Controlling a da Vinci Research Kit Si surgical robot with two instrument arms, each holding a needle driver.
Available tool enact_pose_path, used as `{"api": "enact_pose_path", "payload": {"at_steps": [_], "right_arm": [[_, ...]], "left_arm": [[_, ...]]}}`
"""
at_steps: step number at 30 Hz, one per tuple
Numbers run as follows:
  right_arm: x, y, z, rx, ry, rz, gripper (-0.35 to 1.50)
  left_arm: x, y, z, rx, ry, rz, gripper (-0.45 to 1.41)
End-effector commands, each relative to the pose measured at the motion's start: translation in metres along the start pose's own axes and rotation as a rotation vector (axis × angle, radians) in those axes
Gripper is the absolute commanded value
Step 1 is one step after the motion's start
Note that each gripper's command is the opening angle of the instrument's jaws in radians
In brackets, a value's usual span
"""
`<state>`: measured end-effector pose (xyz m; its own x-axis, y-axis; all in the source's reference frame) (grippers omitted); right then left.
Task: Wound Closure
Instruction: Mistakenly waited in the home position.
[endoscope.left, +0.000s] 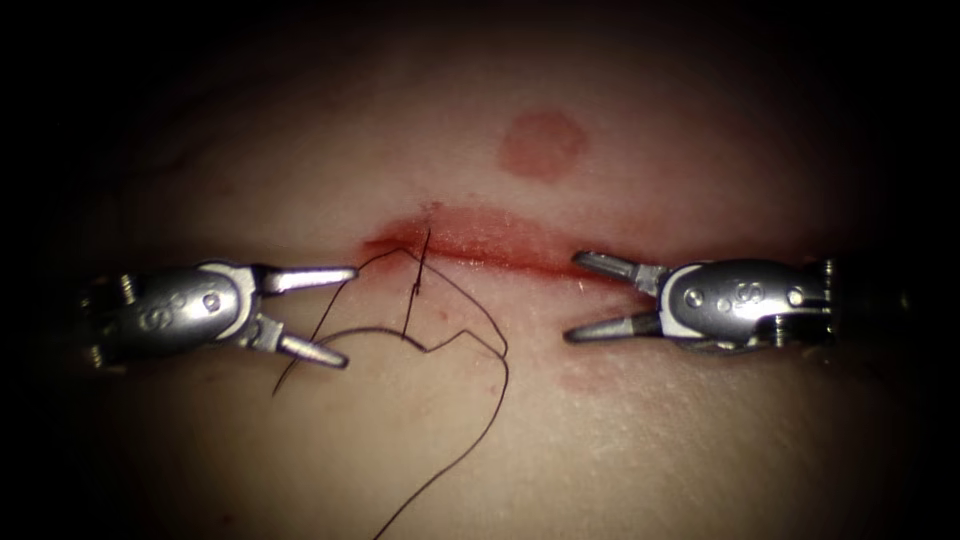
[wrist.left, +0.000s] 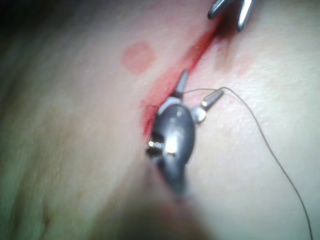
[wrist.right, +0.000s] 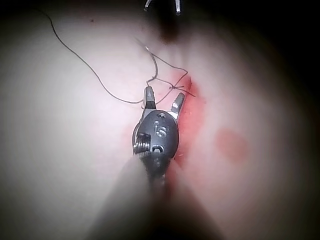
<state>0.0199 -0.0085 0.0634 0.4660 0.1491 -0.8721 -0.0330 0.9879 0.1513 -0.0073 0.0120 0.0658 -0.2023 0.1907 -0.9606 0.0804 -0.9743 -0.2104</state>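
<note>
Left tool (endoscope.left: 340, 315) spread wide, held nothing, sat left of cut (endoscope.left: 480, 245). Right tool (endoscope.left: 575, 298) also spread, empty, at cut's right end. Dark thread (endoscope.left: 455, 325) looped over tissue (endoscope.left: 700, 440) below cut, knotted at wound edge. Needle not discernible.

The left tool (wrist.left: 197, 95) is hovering over the tissue (wrist.left: 75, 150) beside the red cut (wrist.left: 167, 85), jaws spread, gripping nothing; thread (wrist.left: 270, 145) is trailing past its tips; the right tool (wrist.left: 231, 10) is hanging beyond.
</note>
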Motion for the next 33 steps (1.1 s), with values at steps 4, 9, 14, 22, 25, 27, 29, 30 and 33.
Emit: {"api": "enact_pose_path", "payload": {"at_steps": [4, 9, 14, 22, 25, 27, 29, 30, 33], "right_arm": [[-0.0003, -0.0004, 0.0008, 0.002, 0.002, 0.001, 1.33], [-0.0003, -0.0004, 0.0008, 0.002, 0.002, 0.001, 1.33], [-0.0003, -0.0004, 0.0008, 0.002, 0.002, 0.001, 1.33], [-0.0003, -0.0004, 0.0008, 0.002, 0.002, 0.001, 1.33], [-0.0003, -0.0004, 0.0008, 0.002, 0.002, 0.001, 1.33], [-0.0003, -0.0004, 0.0008, 0.002, 0.002, 0.001, 1.33], [-0.0003, -0.0004, 0.0008, 0.002, 0.002, 0.001, 1.33], [-0.0003, -0.0004, 0.0008, 0.002, 0.002, 0.001, 1.33], [-0.0003, -0.0004, 0.0008, 0.002, 0.002, 0.001, 1.33]], "left_arm": [[-0.0006, 0.0000, 0.0006, -0.002, 0.001, -0.001, 0.62], [-0.0006, 0.0000, 0.0006, -0.002, 0.001, -0.001, 0.62], [-0.0006, 0.0000, 0.0006, -0.002, 0.001, -0.001, 0.62], [-0.0006, 0.0000, 0.0006, -0.002, 0.001, -0.001, 0.62], [-0.0006, 0.0000, 0.0006, -0.002, 0.001, -0.001, 0.62], [-0.0006, 0.0000, 0.0006, -0.002, 0.001, -0.001, 0.62], [-0.0006, 0.0000, 0.0006, -0.002, 0.001, -0.001, 0.62], [-0.0006, 0.0000, 0.0006, -0.002, 0.001, -0.001, 0.62], [-0.0006, 0.0000, 0.0006, -0.002, 0.001, -0.001, 0.62]]}}
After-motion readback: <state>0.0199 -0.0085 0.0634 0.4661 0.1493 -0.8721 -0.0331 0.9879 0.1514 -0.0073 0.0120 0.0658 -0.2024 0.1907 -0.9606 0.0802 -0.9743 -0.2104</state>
